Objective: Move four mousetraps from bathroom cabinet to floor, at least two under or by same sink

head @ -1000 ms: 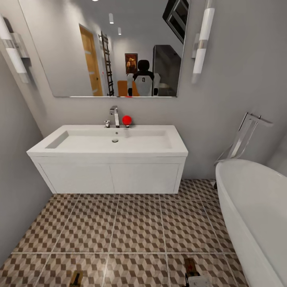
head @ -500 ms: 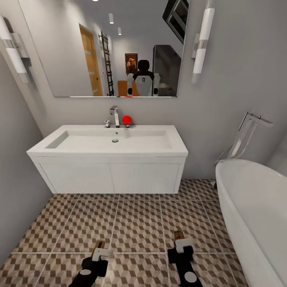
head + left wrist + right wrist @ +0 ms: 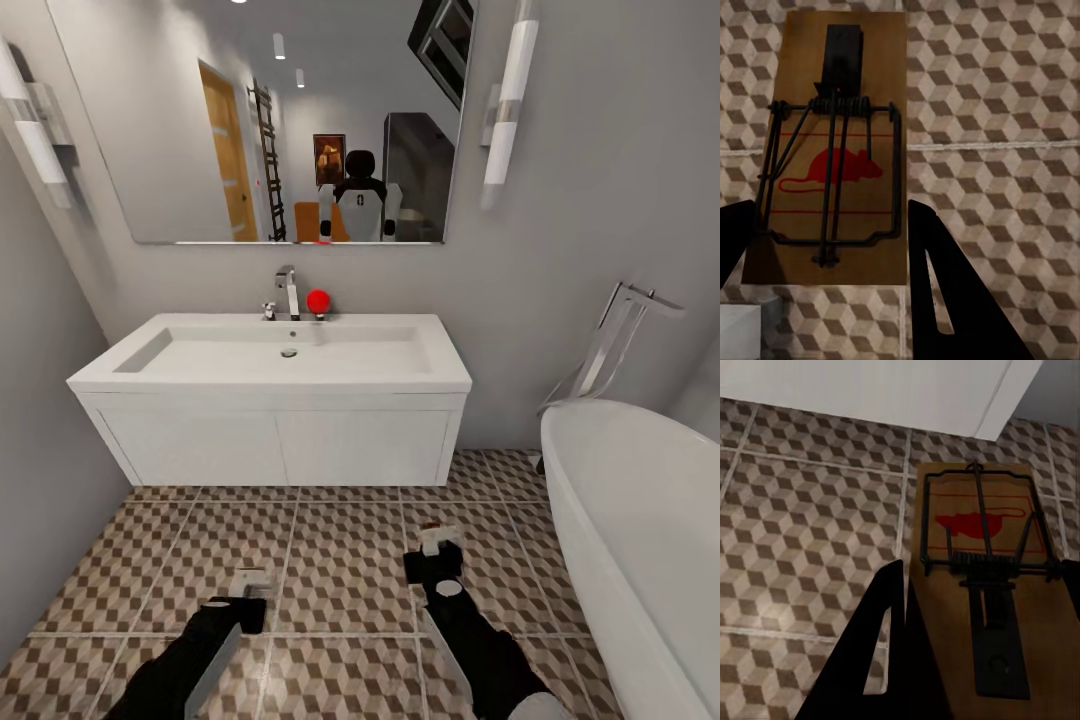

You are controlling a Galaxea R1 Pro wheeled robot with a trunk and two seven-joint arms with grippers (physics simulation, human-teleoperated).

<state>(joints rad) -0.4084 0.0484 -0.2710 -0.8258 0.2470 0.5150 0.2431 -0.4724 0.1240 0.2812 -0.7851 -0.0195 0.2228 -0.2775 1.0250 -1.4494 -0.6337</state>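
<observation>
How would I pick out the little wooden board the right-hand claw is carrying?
Start at the white sink under the mirror, then drop to the cube-patterned floor in front. Above it, the right claw grips a brown wooden mousetrap. Its dark wire spring and red mouse drawing set it apart from the tiles.

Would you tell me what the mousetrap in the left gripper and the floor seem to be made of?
The mousetrap looks like a matte brown wooden board, with dark metal wire and spring and a printed red mouse. The floor looks like ceramic tile: square slabs, pale grout lines, printed cube pattern.
</observation>
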